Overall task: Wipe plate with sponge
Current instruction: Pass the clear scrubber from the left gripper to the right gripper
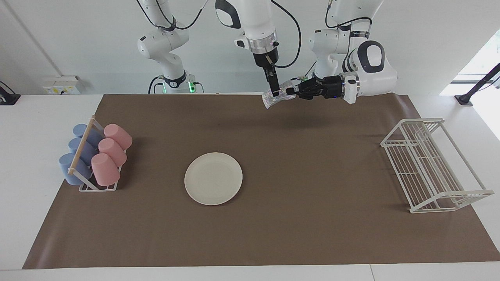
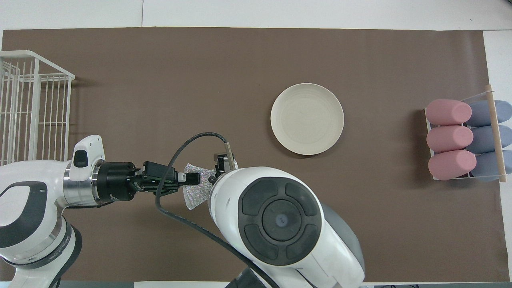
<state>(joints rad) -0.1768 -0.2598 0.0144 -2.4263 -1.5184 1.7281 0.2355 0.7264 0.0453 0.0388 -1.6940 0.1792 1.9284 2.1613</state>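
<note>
Currently left gripper (image 1: 291,91) pinches the sponge (image 1: 276,97) in midair, top centre of the facing view. Right gripper (image 1: 275,93) hangs at the sponge, fingers spread, apparently for a handover. Plate (image 1: 213,178) lies lower centre, down-left of both, on the right arm's side.

I see even, bright, diffuse light and sharp focus in both views. Under the left gripper (image 1: 288,92) a soft, faint shadow smears the matte brown paper table cover (image 1: 273,164). Beside that arm's end, daylight from a window washes the white tabletop (image 1: 486,113) pale.
</note>
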